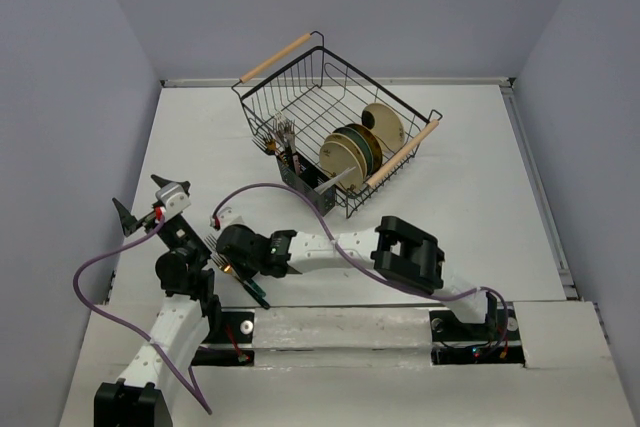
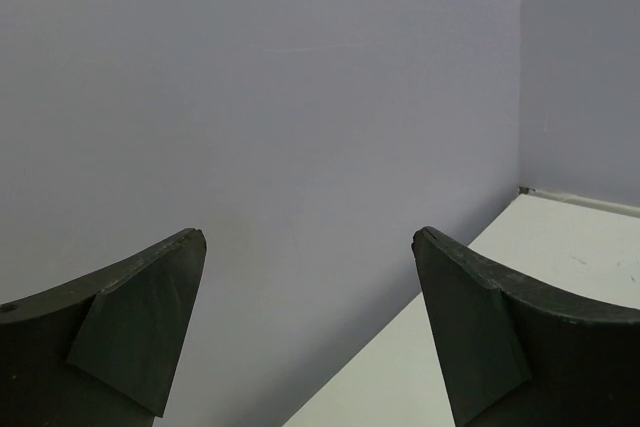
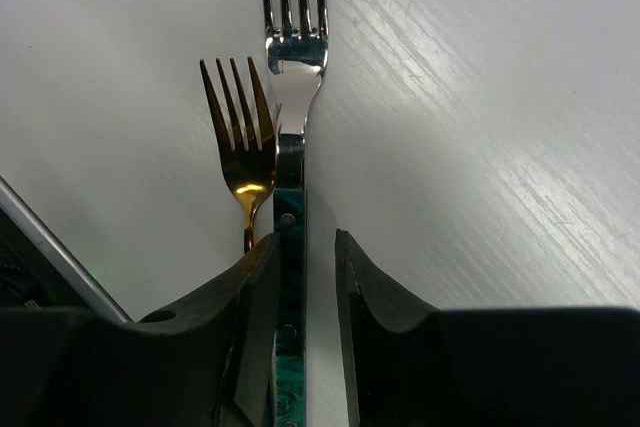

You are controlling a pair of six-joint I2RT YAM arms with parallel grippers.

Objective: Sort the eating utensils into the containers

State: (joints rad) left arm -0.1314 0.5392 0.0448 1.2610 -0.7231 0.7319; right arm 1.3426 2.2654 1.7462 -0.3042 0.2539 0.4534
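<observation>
Two forks lie on the bench at the right jaws. One is a silver-headed fork with a teal handle point(image 3: 290, 187). The other is a gold fork point(image 3: 243, 147), just beside it, with its tines pointing the same way, away from the jaws. The gold fork's tines stop short of the silver ones.

More forks point(image 1: 281, 133) stand heads-up in one small black caddy point(image 1: 298, 177), well beyond the right jaws. They are too small and too bunched to count. The caddy sits at the near corner of one wire basket point(image 1: 300, 87) with two wooden handles. About four plates point(image 1: 342, 160) stand on edge in the basket, and the middle ones overlap too closely for a firm count.

The right jaws are low over the bench point(image 3: 480, 147) and straddle the teal handle. They are narrowed to a slim gap, with the fingers point(image 3: 385, 317) not far apart. One finger is at or against the handle and a sliver of bench shows between the handle and the other, so the handle is bracketed rather than pinched. The gold fork's neck runs just outside that gap, beside one finger.

The left jaws are raised off the bench and face the lilac wall point(image 2: 300, 97). They are spread wide, the two dark fingers point(image 2: 140, 317) far apart, with nothing between or against them.
</observation>
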